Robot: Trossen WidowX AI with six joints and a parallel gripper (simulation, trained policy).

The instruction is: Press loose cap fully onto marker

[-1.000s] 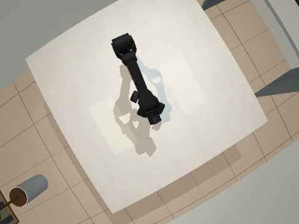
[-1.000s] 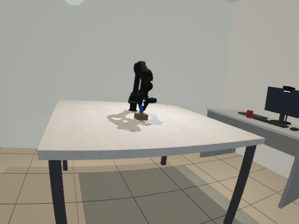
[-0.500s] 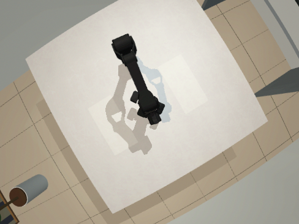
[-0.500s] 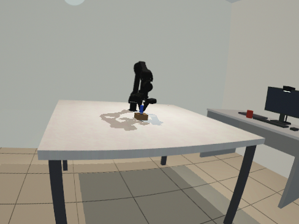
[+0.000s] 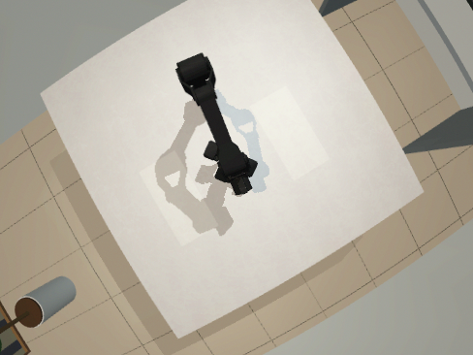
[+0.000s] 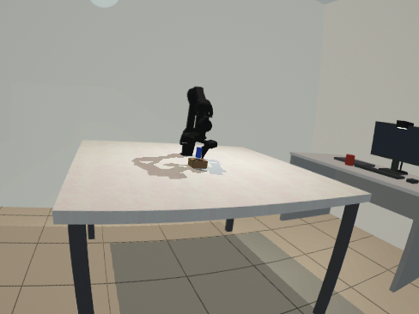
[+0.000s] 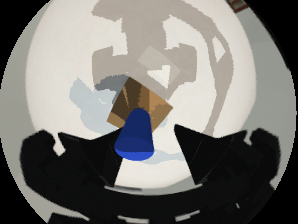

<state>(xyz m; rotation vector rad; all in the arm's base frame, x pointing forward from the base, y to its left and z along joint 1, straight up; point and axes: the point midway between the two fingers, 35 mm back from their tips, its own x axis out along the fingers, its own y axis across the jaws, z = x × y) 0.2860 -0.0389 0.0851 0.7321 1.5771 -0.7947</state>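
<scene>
Above the holder block (image 6: 197,163) (image 7: 159,107), the fingers (image 6: 186,148) stand well parted, gripping nothing. Blue cap (image 6: 198,152) (image 7: 136,137) upright between them, nearer the finger at left in the wrist view; contact unclear. Cap sits over the block, seating unclear. Block rests on the pale table (image 5: 315,218) (image 6: 206,189) (image 7: 50,60), black arm (image 5: 215,121) (image 6: 197,100) overhead.

Gap btwn blue cap (image 6: 198,152) (image 7: 135,137) & finger at right in wrist view.
</scene>
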